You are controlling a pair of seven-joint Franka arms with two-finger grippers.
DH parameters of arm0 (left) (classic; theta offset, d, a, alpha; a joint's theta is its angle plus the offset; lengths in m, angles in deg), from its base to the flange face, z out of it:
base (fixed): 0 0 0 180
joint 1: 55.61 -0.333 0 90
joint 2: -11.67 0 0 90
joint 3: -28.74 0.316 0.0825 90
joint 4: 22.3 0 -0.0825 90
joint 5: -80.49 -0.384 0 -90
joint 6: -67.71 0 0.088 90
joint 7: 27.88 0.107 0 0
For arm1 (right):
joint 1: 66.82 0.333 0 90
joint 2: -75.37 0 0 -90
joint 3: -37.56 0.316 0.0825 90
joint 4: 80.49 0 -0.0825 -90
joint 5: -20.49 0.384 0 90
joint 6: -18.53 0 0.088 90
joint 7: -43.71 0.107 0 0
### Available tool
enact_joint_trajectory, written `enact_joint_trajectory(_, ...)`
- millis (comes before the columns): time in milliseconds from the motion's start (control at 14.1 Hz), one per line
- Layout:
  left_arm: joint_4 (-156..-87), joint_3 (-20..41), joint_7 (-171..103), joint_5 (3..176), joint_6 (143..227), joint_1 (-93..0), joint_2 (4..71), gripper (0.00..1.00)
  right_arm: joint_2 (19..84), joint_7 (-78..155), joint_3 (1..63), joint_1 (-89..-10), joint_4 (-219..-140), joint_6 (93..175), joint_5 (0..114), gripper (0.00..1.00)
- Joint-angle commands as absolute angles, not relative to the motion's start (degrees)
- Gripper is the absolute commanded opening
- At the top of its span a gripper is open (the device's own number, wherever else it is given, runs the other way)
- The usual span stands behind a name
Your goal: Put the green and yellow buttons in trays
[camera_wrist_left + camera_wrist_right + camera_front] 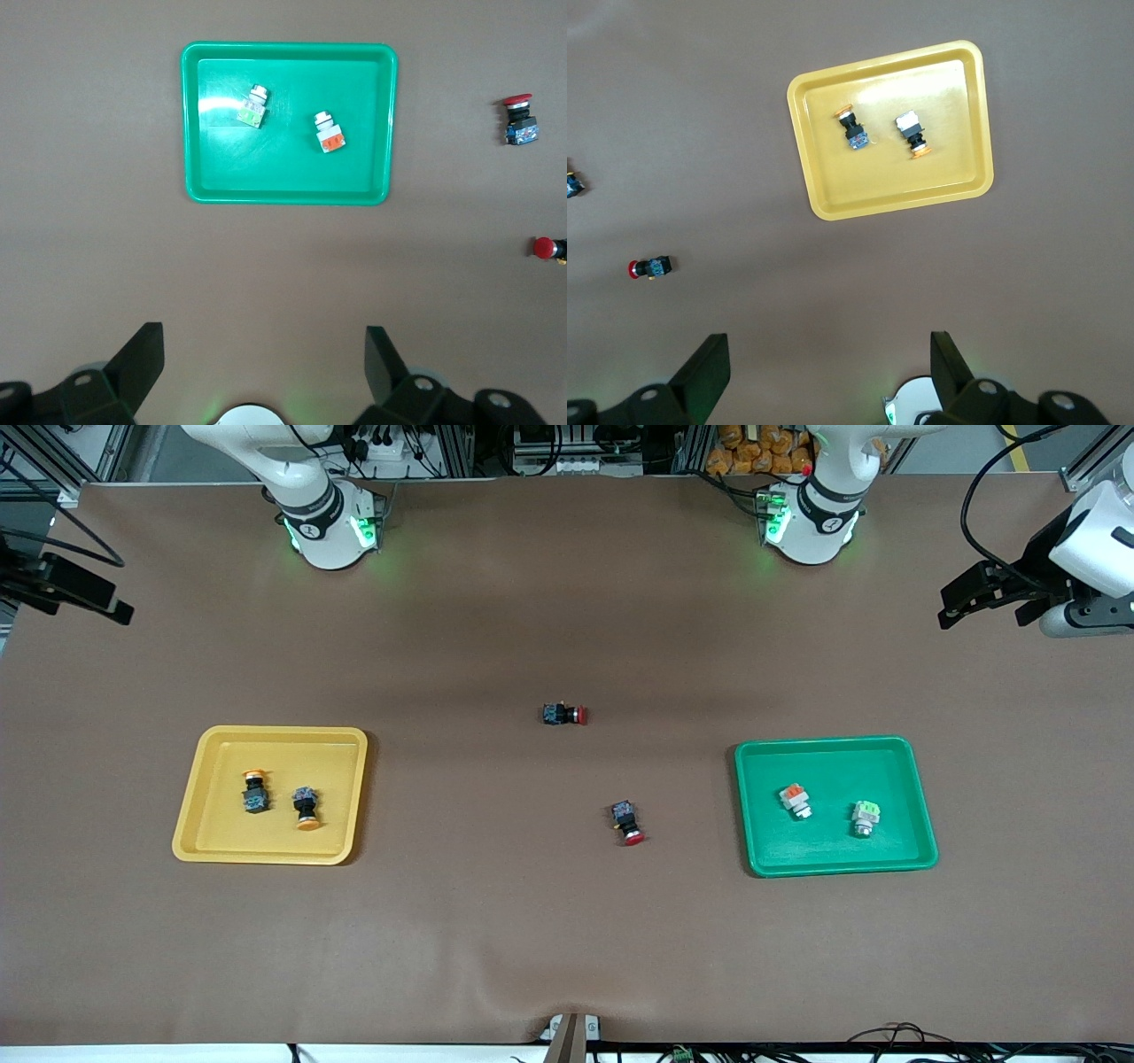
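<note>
The yellow tray (pixel 205 779) holds two round yellow buttons (pixel 255 792); the green tray (pixel 912 797) holds two square buttons (pixel 796 800). Left end effector (pixel 263 363) and right end effector (pixel 830 363) gape wide, empty.

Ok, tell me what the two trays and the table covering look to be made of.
Yellow tray: likely moulded plastic, smooth and slightly glossy; rounded corners, soft glare on its floor in the right wrist view.
Green tray: the same, glossier; a bright highlight streaks its floor in the left wrist view.
Table covering: brown and matte, perhaps paper or thin fabric; it lies flat and straight at the front edge.
</note>
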State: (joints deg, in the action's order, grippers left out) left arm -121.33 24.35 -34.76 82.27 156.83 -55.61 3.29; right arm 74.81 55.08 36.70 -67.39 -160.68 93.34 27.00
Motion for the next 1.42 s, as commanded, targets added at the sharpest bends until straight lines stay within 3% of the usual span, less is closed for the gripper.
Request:
enact_joint_trajectory(0, -122.1, 24.3, -33.9, 83.3, 156.0, -56.2, 1.8, 1.00, 78.1, 55.0, 37.4, -67.6, -166.5, 96.1, 26.0, 1.00)
enact_joint_trajectory(1346, -116.0, 24.3, -34.3, 82.6, 152.8, -56.1, 2.2, 1.00, 77.8, 45.5, 38.5, -66.5, -166.0, 96.5, 21.3, 1.00)
